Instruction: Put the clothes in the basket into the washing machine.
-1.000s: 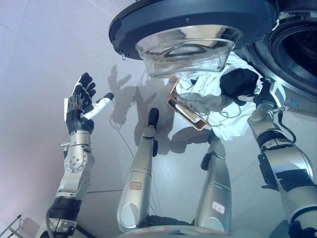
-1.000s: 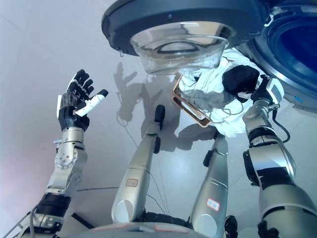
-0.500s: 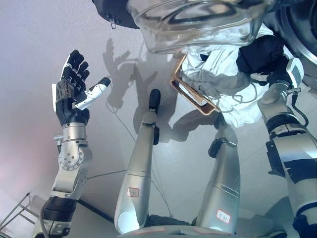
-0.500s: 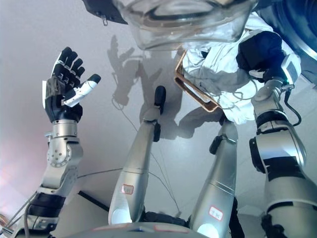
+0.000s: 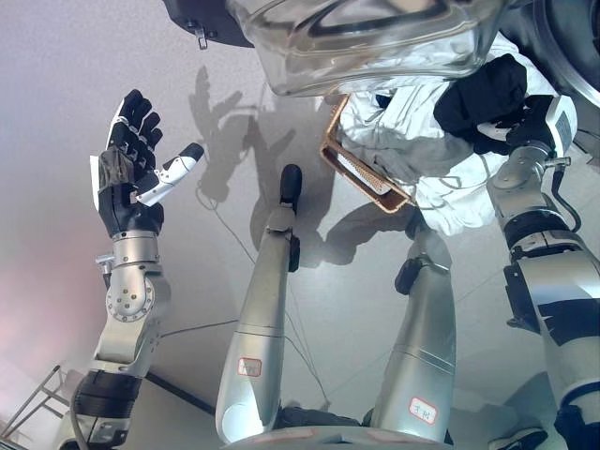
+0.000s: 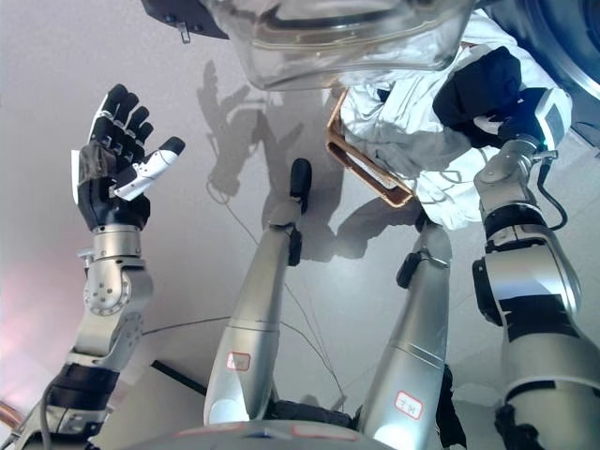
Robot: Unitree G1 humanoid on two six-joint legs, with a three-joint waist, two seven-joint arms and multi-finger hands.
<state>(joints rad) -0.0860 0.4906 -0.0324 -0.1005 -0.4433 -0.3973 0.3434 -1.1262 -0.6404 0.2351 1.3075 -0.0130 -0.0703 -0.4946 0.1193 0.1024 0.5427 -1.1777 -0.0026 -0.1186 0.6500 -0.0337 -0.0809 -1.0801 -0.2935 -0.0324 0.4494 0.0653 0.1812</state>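
Note:
A tan-rimmed basket (image 5: 361, 178) stands on the floor, holding white clothes (image 5: 412, 141). My right hand (image 5: 536, 120) is shut on a black garment (image 5: 483, 92) and holds it over the basket's right side, below the washing machine's opening (image 5: 570, 58) at the upper right. The machine's round door (image 5: 366, 42), with its glass bowl, hangs open across the top of the view and hides part of the basket. My left hand (image 5: 131, 178) is open and empty, raised over the floor at the left, far from the basket.
Grey floor (image 5: 75, 84) lies to the left of the basket. A thin metal frame (image 5: 33, 412) shows at the lower left corner.
The camera has shifted, so the door sits higher in the picture. My right hand has moved a little down and closed on the black garment. The left hand has barely moved.

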